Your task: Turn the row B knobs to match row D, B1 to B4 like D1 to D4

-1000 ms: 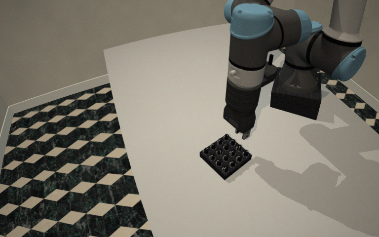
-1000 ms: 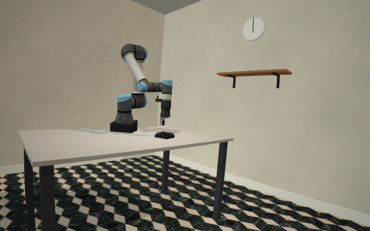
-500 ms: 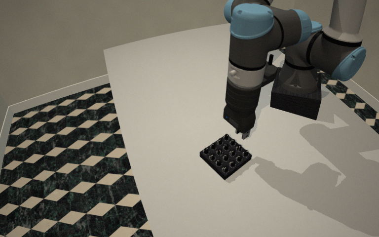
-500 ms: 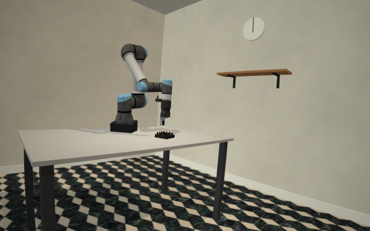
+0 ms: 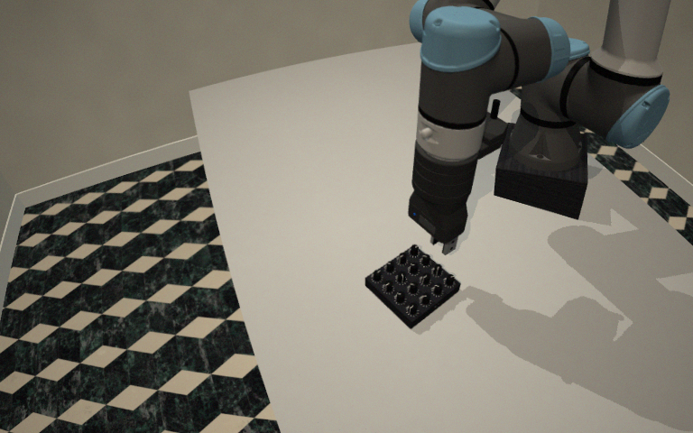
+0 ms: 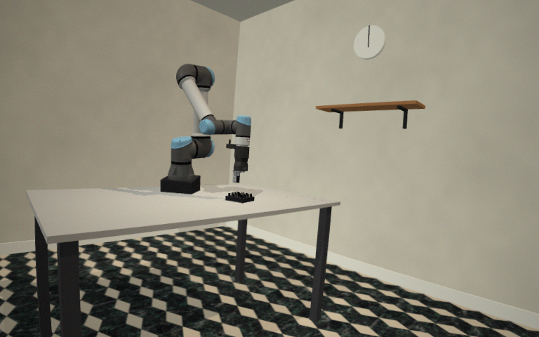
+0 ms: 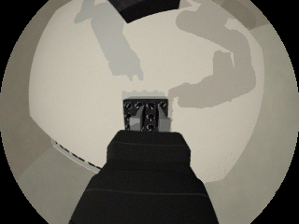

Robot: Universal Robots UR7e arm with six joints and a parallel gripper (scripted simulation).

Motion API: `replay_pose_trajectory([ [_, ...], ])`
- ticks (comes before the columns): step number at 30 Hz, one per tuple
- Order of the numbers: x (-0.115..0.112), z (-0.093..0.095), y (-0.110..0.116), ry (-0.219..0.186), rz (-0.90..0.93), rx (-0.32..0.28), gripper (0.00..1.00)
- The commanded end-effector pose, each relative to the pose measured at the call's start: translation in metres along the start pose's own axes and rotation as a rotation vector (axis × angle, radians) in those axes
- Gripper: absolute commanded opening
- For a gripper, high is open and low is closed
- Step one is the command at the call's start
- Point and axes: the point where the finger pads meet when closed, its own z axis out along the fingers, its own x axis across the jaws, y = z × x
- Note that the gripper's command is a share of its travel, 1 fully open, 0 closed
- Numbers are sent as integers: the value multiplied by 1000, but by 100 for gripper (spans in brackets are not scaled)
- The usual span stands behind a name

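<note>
From my remote station I hold the gripper (image 5: 443, 246) (image 6: 236, 177) (image 7: 150, 112), its fingers part-way open with nothing between them, above the knob box (image 5: 368, 287) (image 6: 240, 199) (image 7: 124, 122) on a pale table (image 5: 306, 204) (image 6: 130, 214) (image 7: 75, 70). The box sits below the fingertips and upright, apart from them; the top view shows daylight between metal and knobs. Seen from the wrist, the box lies under and just beyond the tool, the two fingers standing across its face and hiding some of the knobs.

I judge this to be the approach to a knob, with the fingers set to a narrow gap that might slip between crowded neighbors. Which knob is meant, I cannot tell; nor can I read the printed names or, with any certainty, the white lines from here.

The next move calls for centering over one row B knob, lowering straight down around it, then closing before any turn. A descent off to one side could nudge a neighboring knob that must finish at its starting mark.
</note>
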Motion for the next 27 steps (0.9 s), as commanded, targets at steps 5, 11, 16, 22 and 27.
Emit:
replay_pose_trajectory([
  [5,0,0,0,0,0,-1,46],
  [11,0,2,0,0,0,-1,46],
  [16,0,6,0,0,0,-1,46],
  [22,0,12,0,0,0,-1,46],
  [27,0,17,0,0,0,-1,46],
])
